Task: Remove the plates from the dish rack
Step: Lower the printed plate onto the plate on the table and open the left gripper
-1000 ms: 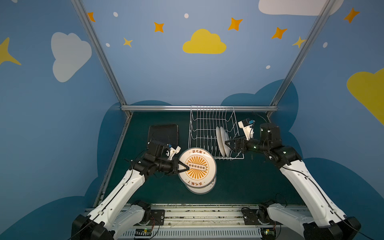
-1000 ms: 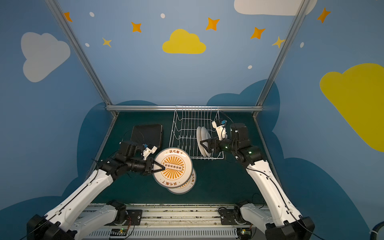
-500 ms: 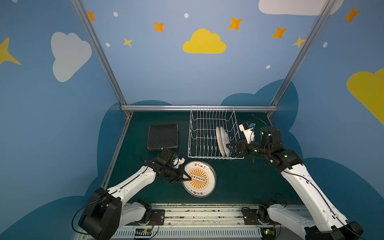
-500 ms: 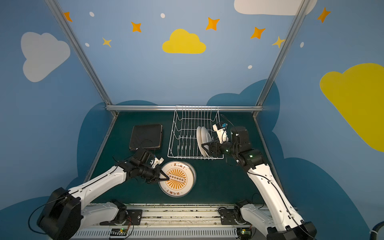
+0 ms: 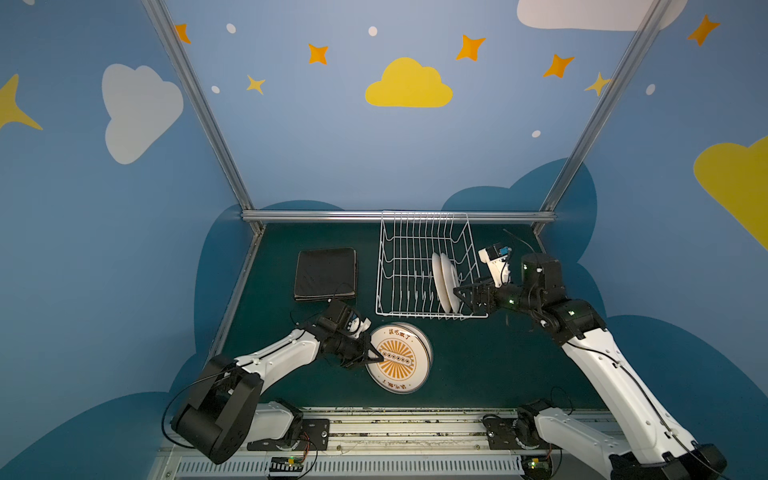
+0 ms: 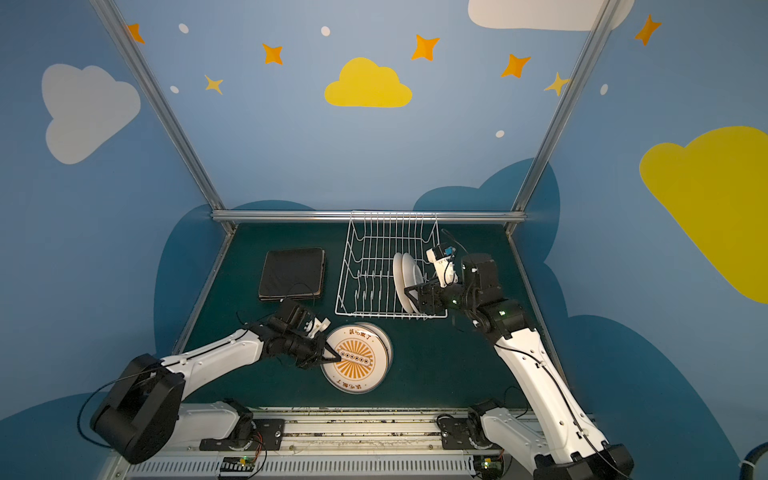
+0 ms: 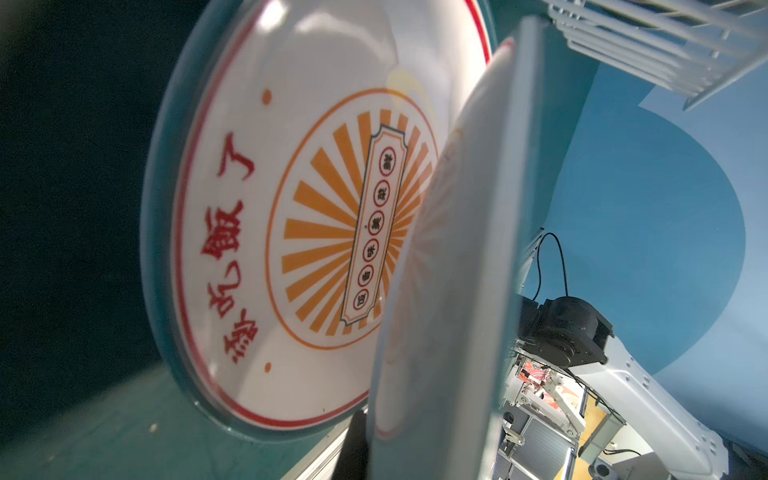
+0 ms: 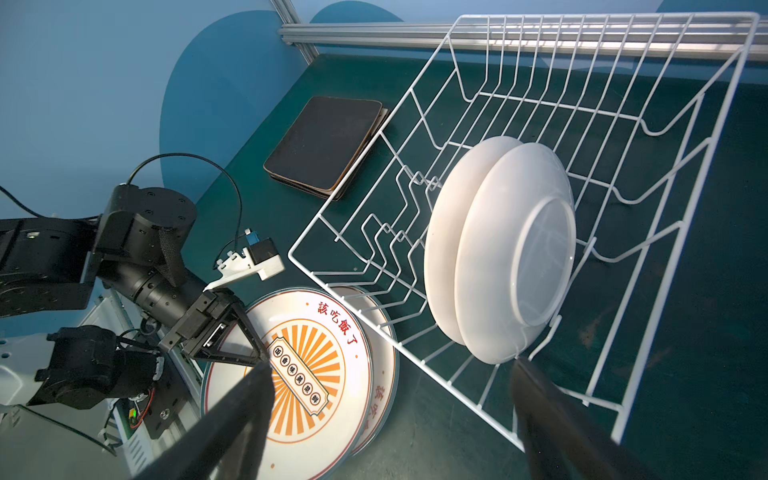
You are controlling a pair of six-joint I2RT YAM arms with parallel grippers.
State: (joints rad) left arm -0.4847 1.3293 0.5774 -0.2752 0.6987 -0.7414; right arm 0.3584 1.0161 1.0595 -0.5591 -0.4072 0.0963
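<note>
Dark green tabletop (image 5: 498, 365), blue cloud-painted walls (image 5: 374, 166): the left gripper (image 5: 376, 358) is clamped on the left side of one round sunburst plate (image 5: 405, 368). The plate is face up and tilted over a second plate (image 8: 384, 345), lower centre. The right gripper (image 5: 459, 298) gapes beside two white plates (image 8: 511, 249) on edge, backs rightward, in the dish rack (image 5: 379, 274), whose long axis runs up-frame. One stack of black square plates (image 5: 326, 274) lies left.

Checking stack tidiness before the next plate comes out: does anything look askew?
Yes. The top round plate, gripped by the left gripper, lies offset on the lower round plate, whose rim peeks out toward the dish rack.
</note>
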